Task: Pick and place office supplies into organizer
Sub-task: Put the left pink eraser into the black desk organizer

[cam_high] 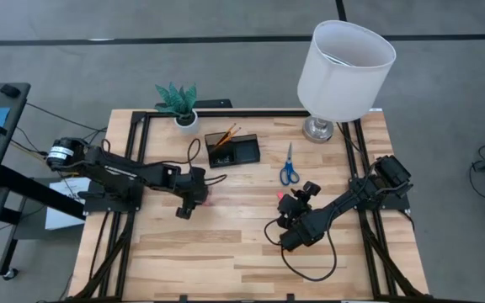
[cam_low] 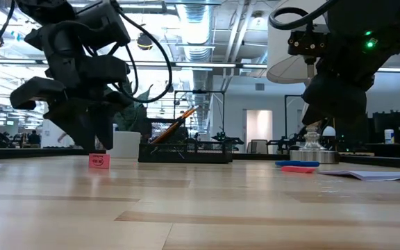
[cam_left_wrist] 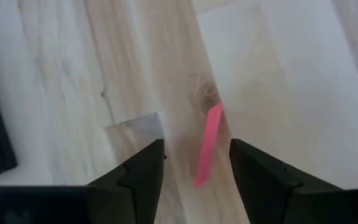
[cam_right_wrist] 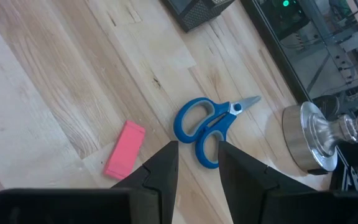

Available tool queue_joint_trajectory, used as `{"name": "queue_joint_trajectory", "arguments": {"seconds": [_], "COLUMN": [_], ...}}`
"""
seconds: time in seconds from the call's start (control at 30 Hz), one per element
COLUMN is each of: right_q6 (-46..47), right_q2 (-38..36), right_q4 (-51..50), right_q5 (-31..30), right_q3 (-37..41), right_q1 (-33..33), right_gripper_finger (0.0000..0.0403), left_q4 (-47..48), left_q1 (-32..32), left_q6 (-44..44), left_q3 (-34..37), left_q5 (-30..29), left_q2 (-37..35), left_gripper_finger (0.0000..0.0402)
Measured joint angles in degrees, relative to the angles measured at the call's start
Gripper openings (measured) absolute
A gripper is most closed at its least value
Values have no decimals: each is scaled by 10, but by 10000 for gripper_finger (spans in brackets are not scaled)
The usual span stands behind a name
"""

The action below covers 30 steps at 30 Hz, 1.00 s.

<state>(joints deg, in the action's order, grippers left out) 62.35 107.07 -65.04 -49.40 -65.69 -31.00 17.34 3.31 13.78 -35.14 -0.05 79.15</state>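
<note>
Pink eraser (cam_left_wrist: 207, 144) stands on edge between the open left gripper (cam_left_wrist: 194, 163) fingers

You are in a big lab: pipes and lights (cam_low: 200, 52) run along the open ceiling, and desks with gear (cam_low: 387, 135) stand behind the wooden table (cam_high: 242, 252).

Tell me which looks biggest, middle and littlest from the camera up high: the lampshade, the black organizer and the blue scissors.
1. The lampshade looks biggest, though it stands tall, nearer that camera, which helps.
2. The black organizer comes next.
3. The blue scissors look littlest.
</note>
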Motion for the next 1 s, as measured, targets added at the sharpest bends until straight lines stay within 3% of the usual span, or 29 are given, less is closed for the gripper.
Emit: {"name": "queue_joint_trajectory", "arguments": {"seconds": [0.67,0.8,0.93,1.0], "right_q6": [0,0,0,0], "right_q2": [0,0,0,0], "right_q4": [0,0,0,0], "right_q5": [0,0,0,0], "right_q3": [0,0,0,0], "right_q1": [0,0,0,0], "right_gripper_finger": [107,107,107,107], "left_q4": [-41,-45,-47,-47], "left_q1": [0,1,1,1], "left_q6": [10,13,36,36], "left_q3": [-2,-2,-2,-2], "left_q5": [28,23,17,7], "left_q2": [78,79,80,80], "left_gripper_finger": [165,119,29,15]}}
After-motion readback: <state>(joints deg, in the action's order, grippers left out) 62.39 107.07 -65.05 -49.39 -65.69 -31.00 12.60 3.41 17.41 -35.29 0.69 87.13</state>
